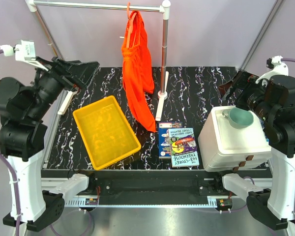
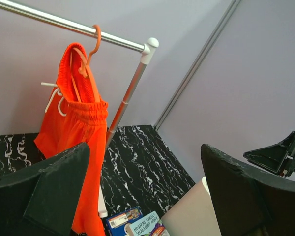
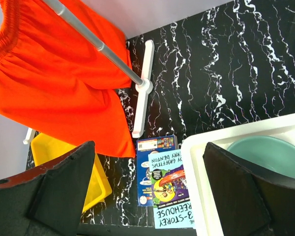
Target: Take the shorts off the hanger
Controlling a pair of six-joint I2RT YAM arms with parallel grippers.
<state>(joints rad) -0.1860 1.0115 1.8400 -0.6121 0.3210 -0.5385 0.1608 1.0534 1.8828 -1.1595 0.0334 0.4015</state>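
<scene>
The left gripper (image 2: 144, 155) has its fingers spread wide with nothing between them, and the right gripper (image 3: 150, 150) is the same: parted and empty. In the top view they sit at about 10 o'clock and 2 o'clock of the table, both well apart from the shorts (image 1: 137, 73).

The shorts hang at 12 o'clock, draped on the hanger (image 2: 91, 46), whose hook is over the rail (image 1: 88, 5). Their long axis runs top to bottom. The gathered waistband is up at the hanger and the leg hem points down toward 6 o'clock (leaning a touch to 5), ending near the books (image 1: 179, 143).

I judge that the left gripper's reach has begun. The next move calls for that gripper to travel on to the fabric below the waistband and close on it. It would then draw the cloth sideways off the hanger arm, not straight down, which would likely drag the hook along the rail.
</scene>
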